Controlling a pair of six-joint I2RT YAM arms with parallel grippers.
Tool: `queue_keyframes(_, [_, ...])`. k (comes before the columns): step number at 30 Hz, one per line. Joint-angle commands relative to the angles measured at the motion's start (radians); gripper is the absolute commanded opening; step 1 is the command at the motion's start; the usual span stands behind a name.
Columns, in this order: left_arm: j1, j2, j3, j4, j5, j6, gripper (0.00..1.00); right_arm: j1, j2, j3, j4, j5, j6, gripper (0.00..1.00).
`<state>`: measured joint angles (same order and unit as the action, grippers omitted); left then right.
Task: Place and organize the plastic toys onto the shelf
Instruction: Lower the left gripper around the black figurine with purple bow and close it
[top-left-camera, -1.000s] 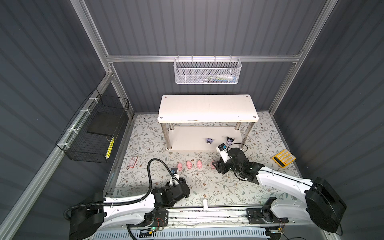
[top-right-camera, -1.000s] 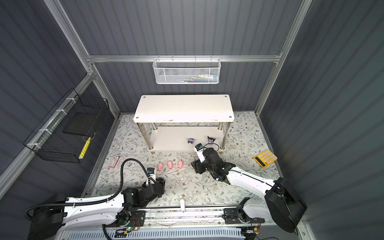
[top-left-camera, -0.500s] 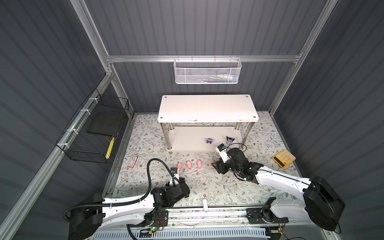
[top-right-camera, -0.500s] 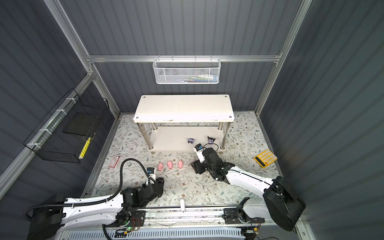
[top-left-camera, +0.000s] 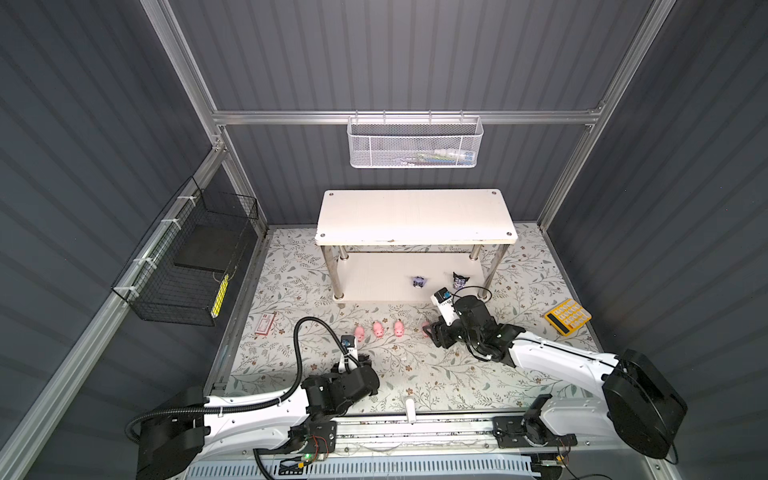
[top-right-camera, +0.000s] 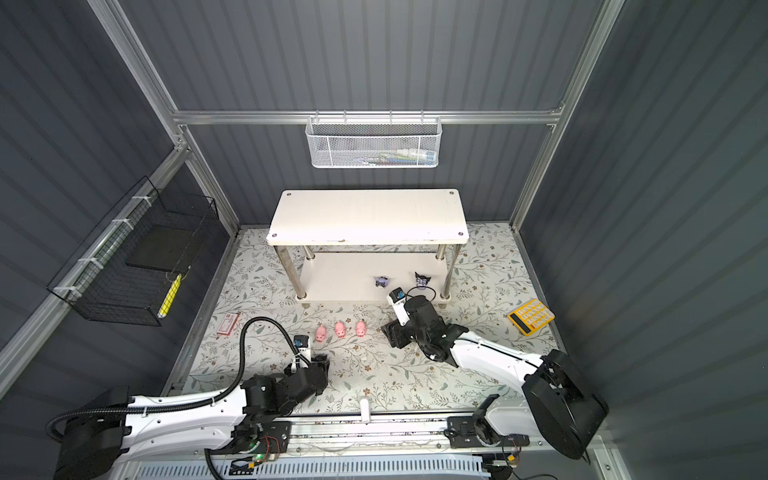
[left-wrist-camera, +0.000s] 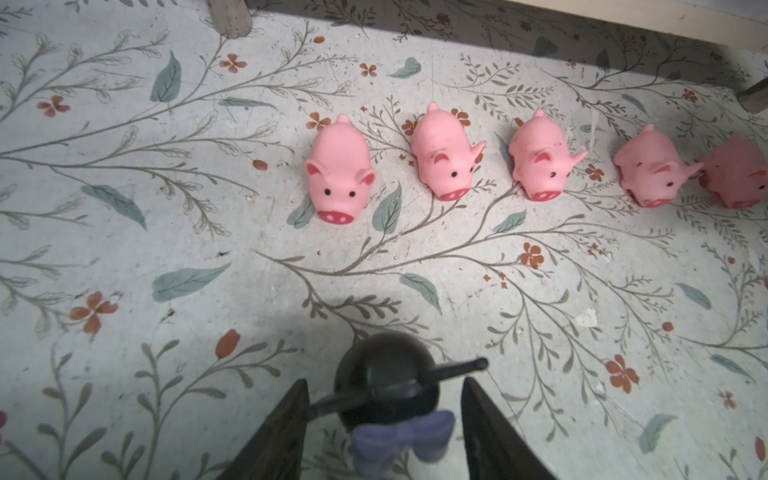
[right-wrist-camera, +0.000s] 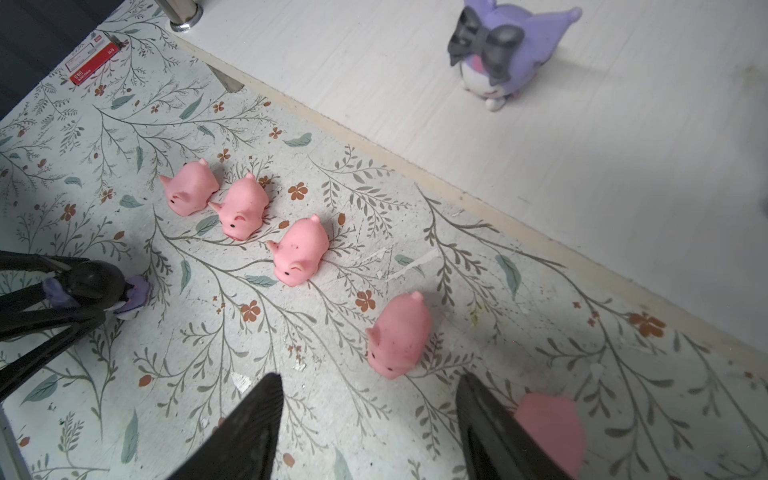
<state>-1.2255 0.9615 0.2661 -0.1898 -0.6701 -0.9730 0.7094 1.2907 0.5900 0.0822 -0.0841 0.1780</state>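
A: Two claws. Left one first, quick.
B: The left claw has its jaws apart, straddling a black-and-purple figure that stands on the floral mat. One ear tip touches a finger and a gap shows on the other side. It is not clamped, as far as I can see.
A: Right?
B: The right claw is spread too, with nothing between the jaws. The nearest pig is just ahead of the fingertips, and a blurred pig is just outside one finger.
A: Other pigs?
B: A row of three pigs sits on the mat at the centre of both top views, between the claws, snouts toward the arms. All five pigs are on the mat, none shelved.
A: Shelf?
B: The shelf is at upper middle in both top views. On its lower board, toward the right end, are a purple figure and a dark figure, apart from each other.
A: Clutter?
B: There is a yellow calculator at middle right on the mat and a red-and-white box at middle left. A black wire basket hangs on the left wall and a white mesh basket on the back rail – done.
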Motion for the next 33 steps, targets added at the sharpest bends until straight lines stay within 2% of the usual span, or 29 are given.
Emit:
queue_keyframes(1, [-0.007,0.020,-0.004,0.008,-0.012,0.003,0.60,-0.004,0.009,0.005,0.015,-0.011,0.009,0.68])
queue_keyframes(4, [-0.008,0.036,-0.005,0.020,-0.017,0.005,0.58,-0.004,0.010,0.005,0.016,-0.011,0.008,0.68])
queue_keyframes(10, [-0.008,0.048,-0.004,0.038,-0.036,0.007,0.46,-0.004,0.009,0.001,0.017,-0.008,0.009,0.68])
queue_keyframes(23, [-0.008,0.019,0.002,0.020,-0.043,0.017,0.38,-0.005,0.014,-0.004,0.023,-0.008,0.015,0.68])
queue_keyframes(29, [-0.007,0.007,0.005,0.001,-0.043,0.015,0.39,-0.006,0.016,-0.005,0.025,-0.011,0.014,0.68])
queue_keyframes(33, [-0.007,-0.024,0.007,-0.047,-0.042,0.005,0.56,-0.007,0.016,-0.007,0.025,-0.014,0.015,0.68])
